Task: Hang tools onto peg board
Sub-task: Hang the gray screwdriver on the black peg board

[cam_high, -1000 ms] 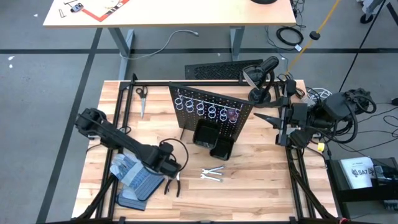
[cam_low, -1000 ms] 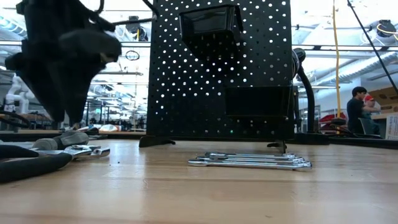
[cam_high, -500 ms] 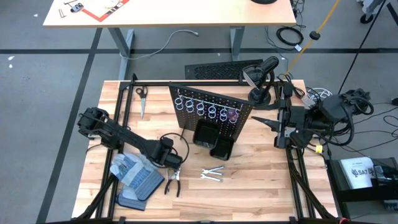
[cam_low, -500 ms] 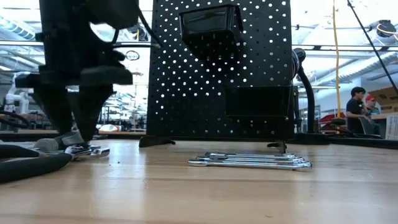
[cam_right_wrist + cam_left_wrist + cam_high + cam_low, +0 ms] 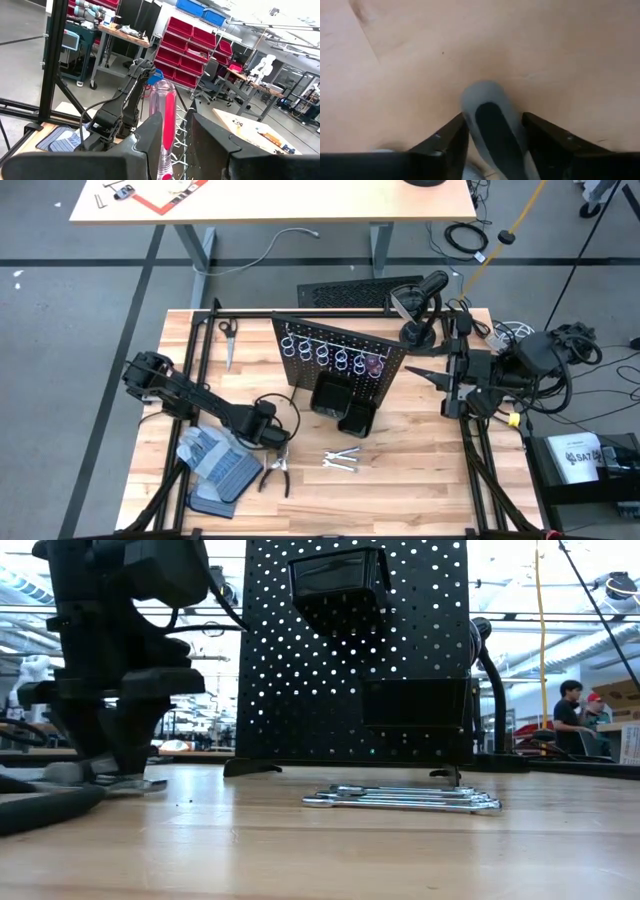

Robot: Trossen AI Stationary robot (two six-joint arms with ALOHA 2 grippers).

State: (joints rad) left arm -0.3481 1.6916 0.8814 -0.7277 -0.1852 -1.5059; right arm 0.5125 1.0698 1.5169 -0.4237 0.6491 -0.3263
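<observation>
My left gripper (image 5: 268, 438) is down at the table, just right of the blue-grey gloves (image 5: 215, 460). It is closing on the grey-handled screwdriver (image 5: 490, 125). The black-and-silver pliers (image 5: 276, 474) and the silver wrenches (image 5: 342, 460) lie flat on the wood nearby. The peg board (image 5: 340, 352) stands upright at the table's middle. The red-handled screwdriver (image 5: 163, 120) hangs upright in a silver ring at the board's right end. My right gripper (image 5: 415, 368) is raised and level to the right of the board, closed on that handle. My left gripper has the screwdriver's grey handle (image 5: 470, 107) between its two fingers, one on each long side, close to the rounded butt end. The fingers come from above, pointing down, and lie across the handle. The handle lies flat on the table.
A black bin (image 5: 342, 404) hangs on the board's front. A flat black ribbed mat (image 5: 205, 502) lies behind the board, past the table's far edge. Scissors (image 5: 228, 335) lie at the far left. Bare wood stretches to the right of the wrenches.
My left gripper has come down to the table over the grey handle, and its fingers now stand at the tabletop.
</observation>
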